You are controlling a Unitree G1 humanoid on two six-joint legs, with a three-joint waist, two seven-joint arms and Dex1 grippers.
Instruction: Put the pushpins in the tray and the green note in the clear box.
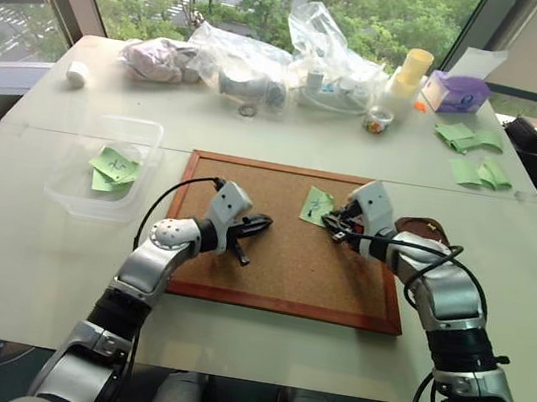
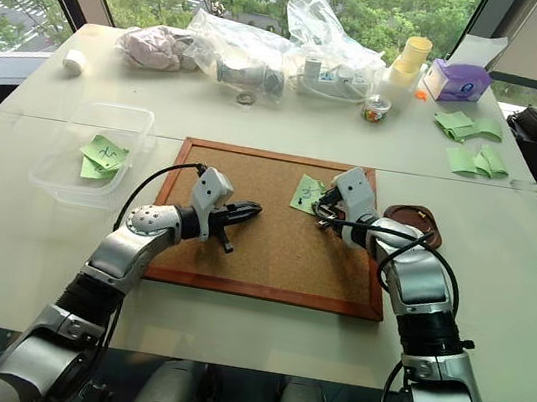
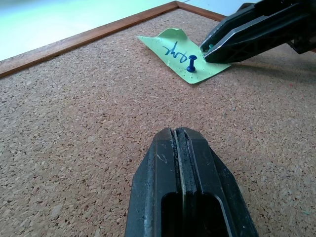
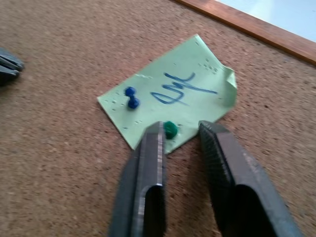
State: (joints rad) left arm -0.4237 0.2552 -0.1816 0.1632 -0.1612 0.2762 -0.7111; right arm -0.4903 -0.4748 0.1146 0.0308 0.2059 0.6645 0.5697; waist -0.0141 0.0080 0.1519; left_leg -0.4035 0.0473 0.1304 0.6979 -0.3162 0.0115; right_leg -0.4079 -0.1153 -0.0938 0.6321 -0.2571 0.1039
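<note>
The green note [image 4: 173, 94], with blue writing, lies pinned on the corkboard [image 1: 278, 273] near its far right corner. A blue pushpin [image 4: 131, 97] stands in it. A green pushpin [image 4: 170, 129] sits at its near edge, and my right gripper [image 1: 339, 232] is closing on this pin's head. My left gripper [image 3: 180, 136] is shut and empty, hovering over the board's middle and pointing at the note. The dark reddish tray [image 1: 428, 227] lies just right of the board, partly behind my right arm. The clear box [image 1: 147, 134] stands left of the board with green notes [image 1: 115, 168] inside.
Clear plastic bags [image 1: 269, 60] with odds and ends line the table's far side. A purple tissue box [image 1: 457, 92] and stacked cups [image 1: 412, 71] are at the far right. Bent pale-green sheets [image 1: 477, 156] lie right of the board.
</note>
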